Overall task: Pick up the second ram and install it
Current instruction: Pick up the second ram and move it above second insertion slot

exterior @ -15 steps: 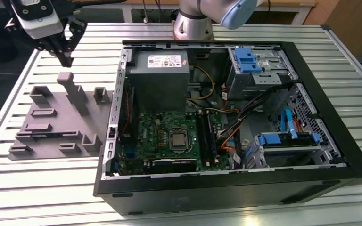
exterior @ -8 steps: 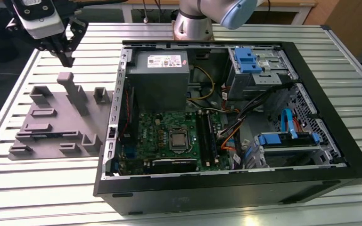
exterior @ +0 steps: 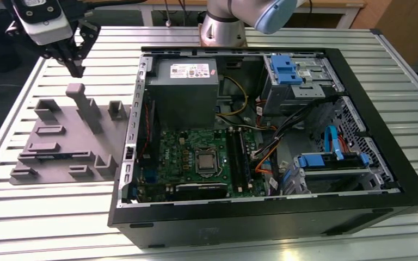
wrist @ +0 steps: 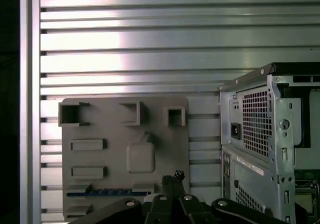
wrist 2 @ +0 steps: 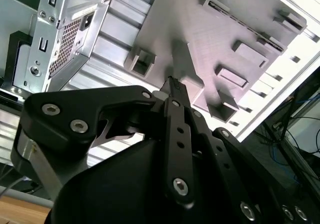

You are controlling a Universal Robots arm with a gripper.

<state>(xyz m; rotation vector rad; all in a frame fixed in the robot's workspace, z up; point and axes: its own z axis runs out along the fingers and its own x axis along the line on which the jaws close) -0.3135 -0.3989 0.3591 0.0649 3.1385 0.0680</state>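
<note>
The desk [exterior: 49,217] is bare ribbed metal, its slats smooth and bright with a satin glare. The gray holder [exterior: 56,147] is matt plastic, finely grained in the second wrist view. The computer case [exterior: 267,220] has a smooth black painted shell and dull gray sheet metal inside, perforated at the back. The gripper [exterior: 75,70] is matt black with shiny metal screw heads; the drive clips [exterior: 285,68] are glossy blue plastic
</note>
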